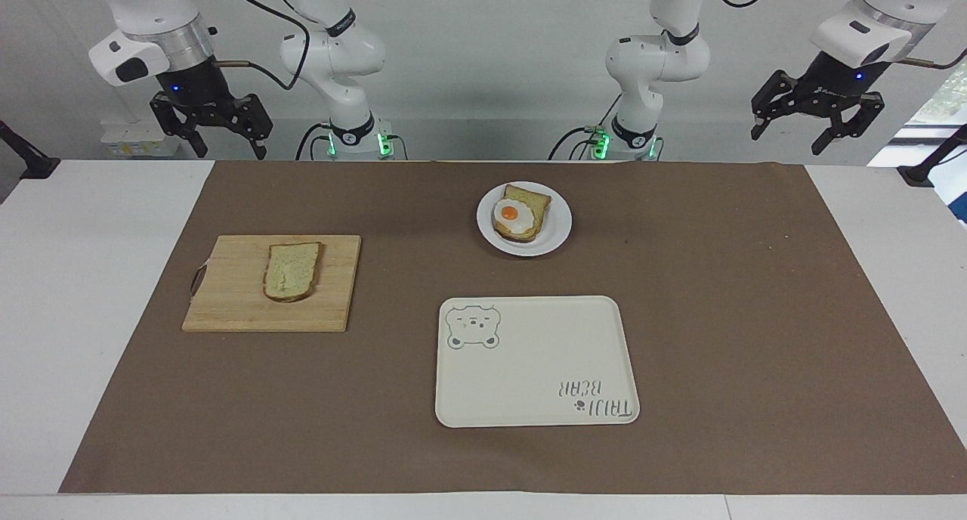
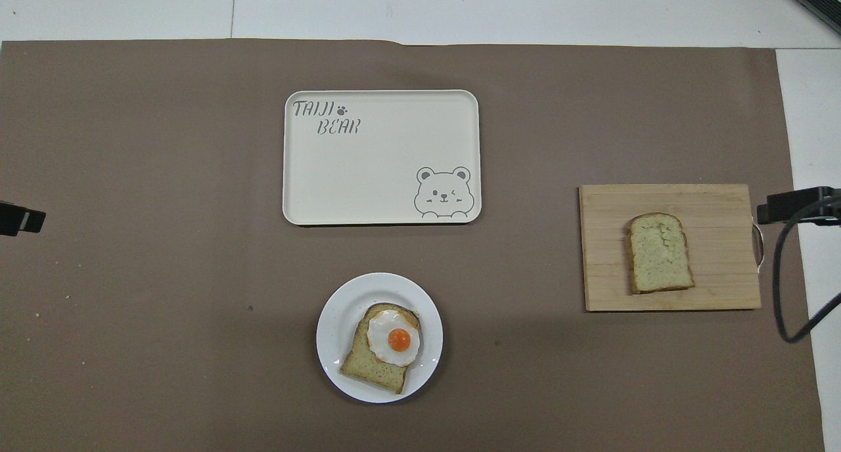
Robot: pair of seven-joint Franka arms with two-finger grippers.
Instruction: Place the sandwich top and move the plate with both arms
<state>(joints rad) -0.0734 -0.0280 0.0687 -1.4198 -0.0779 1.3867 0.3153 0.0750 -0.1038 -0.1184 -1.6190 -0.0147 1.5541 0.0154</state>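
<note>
Bench (image 1: 113,293) first, since it's the biggest thing: brown mat (image 1: 718,316) over it, nothing touched yet as far as I can judge. Both arms wait up at the robots' end. The right hand (image 1: 215,131) hangs in the air with its fingers spread and nothing in them, and the left hand (image 1: 816,119) is the same, released and empty.

Tray (image 2: 381,169) with the bear drawing sits well away from both hands, out past the plate.

Cutting board (image 2: 670,248) lies below and forward of the right hand, toward that arm's end of the bench. The sandwich top (image 2: 659,253) rests flat on it, rounded end pointing away from the robots.

Plate (image 2: 335,334) is between the two hands, closer to them than the tray, and carries the egg slice (image 2: 378,360).

Handling guesses: the bread looks light and squishy, so I'd pinch it gently across the crust edges, where it's stiffest, rather than the soft middle. A hard squeeze would probably fold or tear it. The plate looks rigid and slick, with a thin rim. I'd take it at two facing points of the rim, one hand each, and keep it level, or the egg may slide.
</note>
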